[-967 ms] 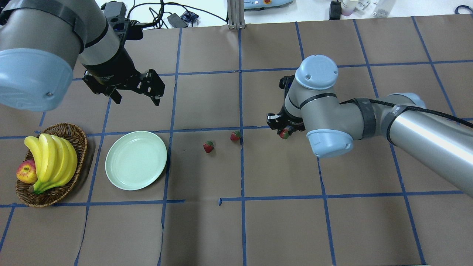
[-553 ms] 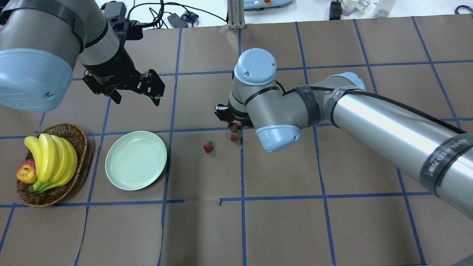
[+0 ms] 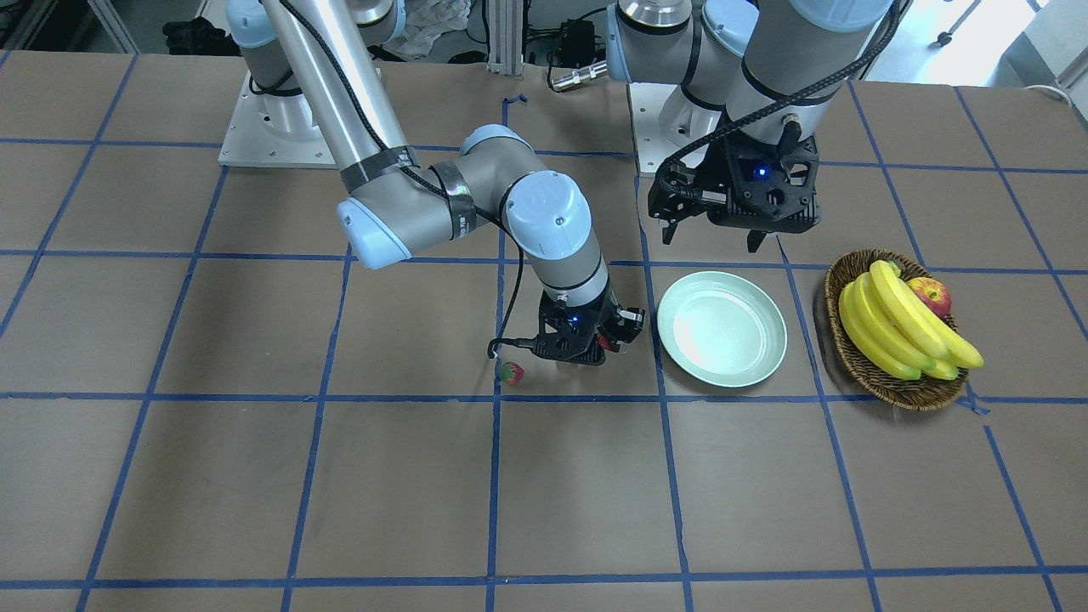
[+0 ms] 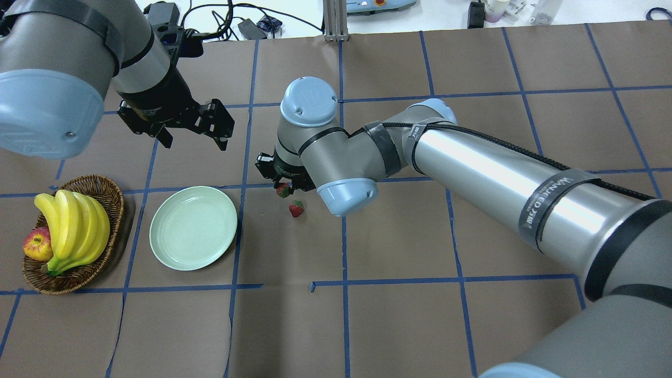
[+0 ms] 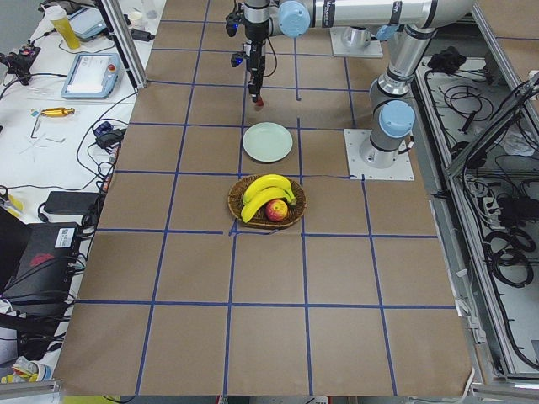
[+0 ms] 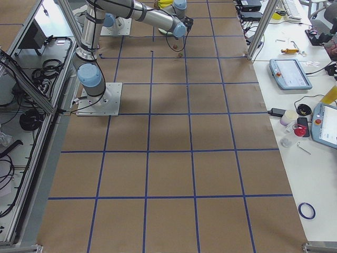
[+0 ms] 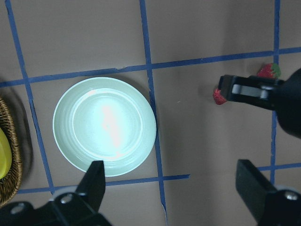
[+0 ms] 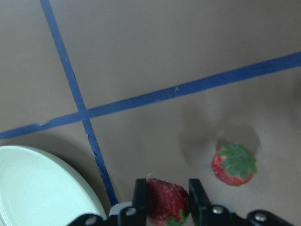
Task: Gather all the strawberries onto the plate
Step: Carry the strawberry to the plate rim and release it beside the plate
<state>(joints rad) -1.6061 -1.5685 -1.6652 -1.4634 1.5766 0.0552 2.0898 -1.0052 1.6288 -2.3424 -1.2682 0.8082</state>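
Right gripper (image 4: 283,188) has shifted toward the plate (image 4: 193,235) overhead and pinches the held strawberry (image 4: 283,191) short of the rim. A loose strawberry (image 4: 296,209) lies just beside it, and the left gripper (image 4: 194,142) is spread wide beyond the plate. Front view: second loose strawberry (image 3: 511,372) lies farther from the plate; right wrist: fingers (image 8: 139,195) narrow, clamped on the held strawberry.

The right gripper (image 8: 167,190) is held low, clamped on a strawberry (image 8: 163,201); the left gripper (image 4: 195,142) is held high, jaws spread.
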